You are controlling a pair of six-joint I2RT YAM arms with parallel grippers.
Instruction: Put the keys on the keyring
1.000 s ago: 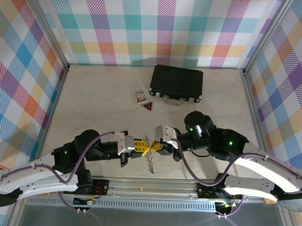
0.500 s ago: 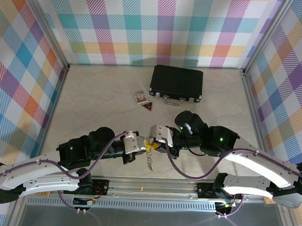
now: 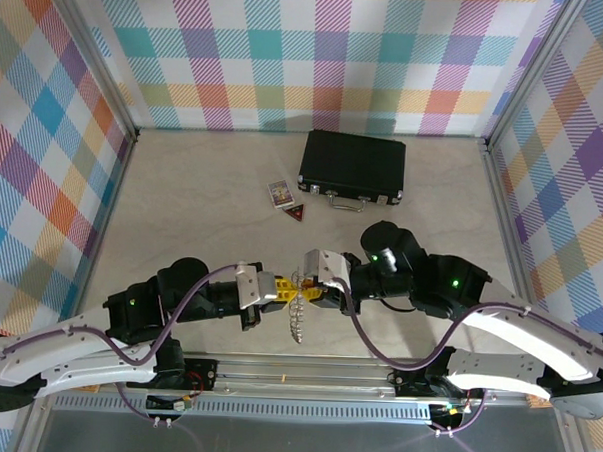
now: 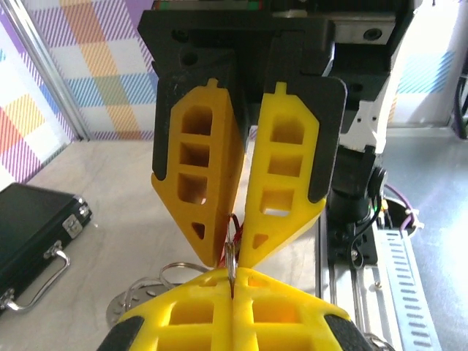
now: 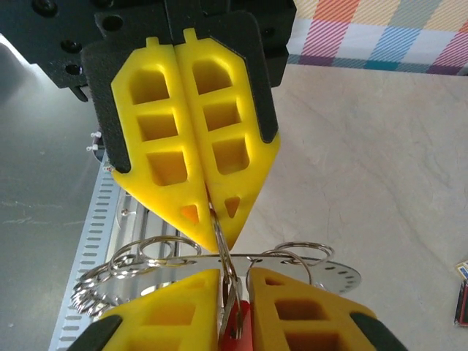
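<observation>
left gripper [image 3: 285, 288] and right gripper [image 3: 306, 287] stood tip to tip over table [image 3: 182, 201], near front edge. left fingers [image 5: 164, 194] were pressed together, pinching thin wire of keyring [image 3: 296, 324]; ring hung edge-on below both tips, silvery pieces dangling; contact with table could not be told. right fingers [image 5: 281, 284] were slightly open around key [image 5: 238, 325], red head between them, against ring wire. farther back, left of centre: dark red triangular tag [image 3: 297, 214], printed card [image 3: 280, 192] just beyond it. black case [image 3: 352, 166] lay near back wall, lid shut
</observation>
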